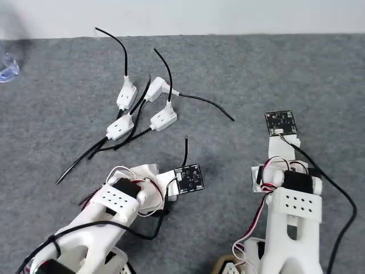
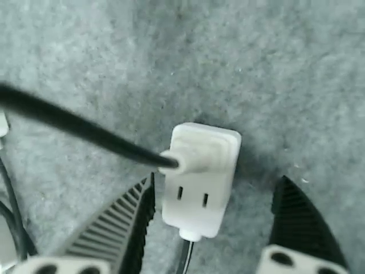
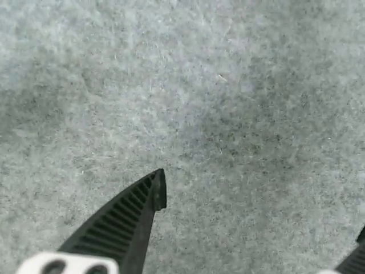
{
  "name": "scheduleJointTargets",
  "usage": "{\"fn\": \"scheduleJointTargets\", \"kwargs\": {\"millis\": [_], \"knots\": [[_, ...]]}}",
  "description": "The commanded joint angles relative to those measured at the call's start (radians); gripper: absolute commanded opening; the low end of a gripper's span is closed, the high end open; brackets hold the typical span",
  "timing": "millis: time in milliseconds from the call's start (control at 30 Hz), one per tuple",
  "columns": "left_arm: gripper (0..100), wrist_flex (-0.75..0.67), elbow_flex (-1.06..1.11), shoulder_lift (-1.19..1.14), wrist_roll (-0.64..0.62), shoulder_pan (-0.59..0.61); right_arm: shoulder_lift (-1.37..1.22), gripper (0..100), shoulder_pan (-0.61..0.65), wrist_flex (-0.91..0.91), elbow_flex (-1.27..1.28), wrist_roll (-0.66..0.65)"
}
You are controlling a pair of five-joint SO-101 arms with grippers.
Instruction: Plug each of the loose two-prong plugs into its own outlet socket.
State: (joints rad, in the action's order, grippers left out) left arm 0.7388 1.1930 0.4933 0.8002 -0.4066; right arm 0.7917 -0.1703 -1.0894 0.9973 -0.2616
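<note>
Between the fingers of my left gripper [image 2: 217,181] lies a white outlet socket [image 2: 197,197] on the grey carpet, two slots facing up. A white plug body [image 2: 208,142] sits at its far end, and a black cord [image 2: 74,125] runs off it. The gripper is open: one finger [image 2: 134,220] almost touches the socket, the other [image 2: 293,220] stands clear. Farther back on the carpet, several white plugs and sockets [image 1: 142,108] with black cords lie in a cluster. My right gripper [image 3: 259,202] hangs open over bare carpet, off to the right of that cluster.
The left arm [image 1: 122,200] and right arm [image 1: 291,194] rise from the near edge. Black cords [image 1: 85,157] trail from the cluster towards the left arm. A clear plastic object [image 1: 7,65] sits at the far left edge. A pale wall bounds the back.
</note>
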Motion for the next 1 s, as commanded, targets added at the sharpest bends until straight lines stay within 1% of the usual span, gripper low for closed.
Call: {"fn": "scheduleJointTargets", "kwargs": {"millis": [0,100,367,433,500,567,667,867,967], "knots": [[31,0.009,-0.05,-0.008,0.052,-0.011,0.022,49.3,0.007,0.008,-0.005,0.006],[31,0.124,-0.073,-0.011,0.178,-0.017,0.024,49.3,0.007,0.01,0.011,0.002],[31,0.094,-0.073,-0.014,0.181,0.006,0.024,49.3,0.008,0.015,0.025,0.002],[27,0.095,-0.082,-0.043,0.181,0.005,0.024,49.3,0.008,0.015,0.025,0.0],[22,0.114,-0.113,-0.078,0.181,0.005,0.024,49.3,0.008,0.015,0.025,0.0],[14,0.137,-0.145,-0.112,0.181,0.005,0.024,49.3,0.008,0.015,0.025,0.0],[2,0.133,-0.163,-0.141,0.18,0.005,0.024,49.3,0.008,0.015,0.025,0.0],[1,0.129,-0.166,-0.133,0.181,0.014,0.024,49.3,0.008,0.015,0.026,0.0],[1,0.083,-0.166,-0.133,0.18,0.035,0.024,49.3,0.008,0.016,0.026,0.0]]}}
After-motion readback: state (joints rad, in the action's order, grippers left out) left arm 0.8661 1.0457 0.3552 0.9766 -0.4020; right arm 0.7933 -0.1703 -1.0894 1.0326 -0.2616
